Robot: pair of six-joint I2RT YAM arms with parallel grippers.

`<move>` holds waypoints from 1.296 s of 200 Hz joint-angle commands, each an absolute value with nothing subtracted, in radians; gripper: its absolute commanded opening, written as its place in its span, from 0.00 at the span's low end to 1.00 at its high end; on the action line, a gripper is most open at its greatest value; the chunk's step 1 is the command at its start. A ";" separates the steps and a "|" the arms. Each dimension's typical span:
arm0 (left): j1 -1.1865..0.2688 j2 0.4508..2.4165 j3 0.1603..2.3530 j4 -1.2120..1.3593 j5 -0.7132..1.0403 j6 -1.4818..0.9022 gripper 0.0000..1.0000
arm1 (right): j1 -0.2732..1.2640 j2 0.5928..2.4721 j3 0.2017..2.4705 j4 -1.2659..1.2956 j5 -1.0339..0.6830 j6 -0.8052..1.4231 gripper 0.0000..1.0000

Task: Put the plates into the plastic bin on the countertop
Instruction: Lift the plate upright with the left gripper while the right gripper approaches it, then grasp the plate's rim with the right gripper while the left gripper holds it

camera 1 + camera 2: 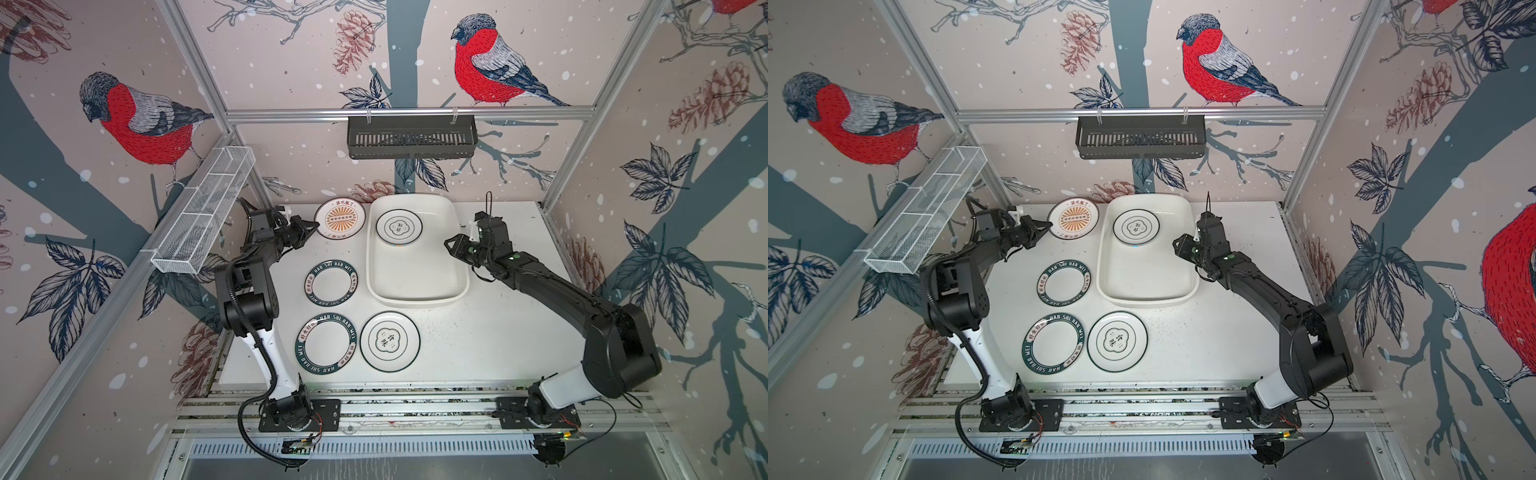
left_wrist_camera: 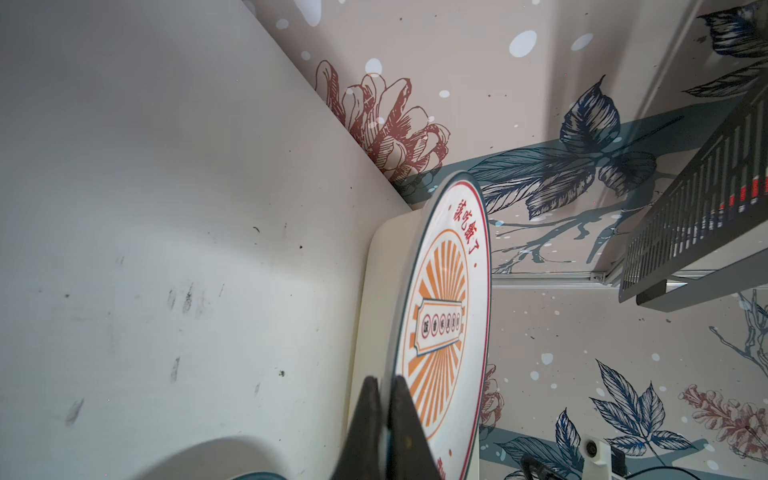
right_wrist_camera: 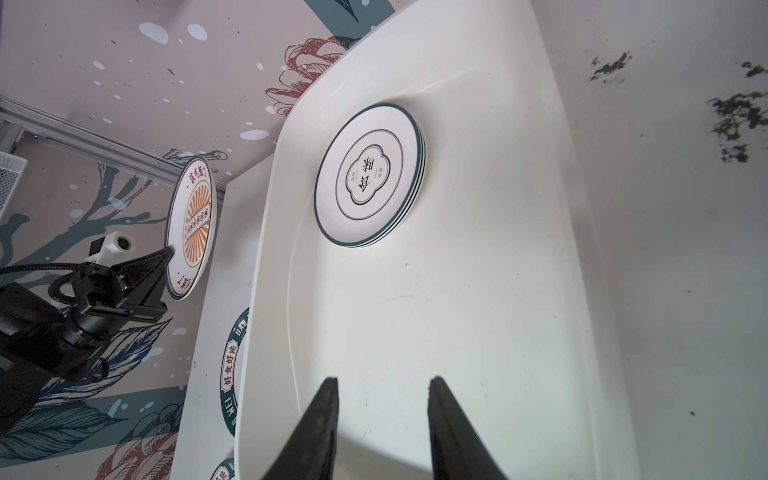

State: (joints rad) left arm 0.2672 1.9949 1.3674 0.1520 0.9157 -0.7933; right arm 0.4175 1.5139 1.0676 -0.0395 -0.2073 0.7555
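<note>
Sunburst plate (image 1: 340, 218): raised and tilted at far left, just left of the bin (image 1: 415, 270), its left rim pinched in the left gripper (image 1: 309, 227).
Bin: far centre of the countertop (image 1: 498, 332), holding a stack (image 1: 399, 226) at its far end.
Lettered plates (image 1: 331, 284) (image 1: 326, 343) and emblem plate (image 1: 390, 341): flat, nearer.
Right gripper (image 3: 383, 380): jaws apart, empty, at the bin's right rim.

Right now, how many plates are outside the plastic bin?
4: the sunburst plate, held by the left gripper beside the plastic bin; the far lettered plate left of the bin; the near lettered plate and emblem plate in front. None seems hidden.
</note>
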 commanded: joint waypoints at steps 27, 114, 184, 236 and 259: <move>0.214 1.934 1.356 0.211 0.951 -0.806 0.00 | 0.427 1.505 1.066 0.084 -0.321 0.733 0.45; 0.093 1.859 1.346 0.151 0.957 -0.764 0.00 | 0.476 1.534 1.085 0.222 -0.524 0.709 0.47; -0.048 1.822 1.338 0.081 0.947 -0.686 0.00 | 0.486 1.531 1.057 0.238 -0.491 0.710 0.47; -0.084 1.789 1.347 0.076 0.922 -0.680 0.00 | 0.484 1.503 1.023 0.234 -0.451 0.704 0.47; -0.089 1.778 1.332 0.086 0.923 -0.687 0.00 | 0.482 1.507 1.013 0.249 -0.447 0.712 0.46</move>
State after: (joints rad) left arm -0.0811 1.7973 1.3357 0.0490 0.9119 -0.6876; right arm 0.4828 1.5093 1.0191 0.2077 -0.4660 0.7185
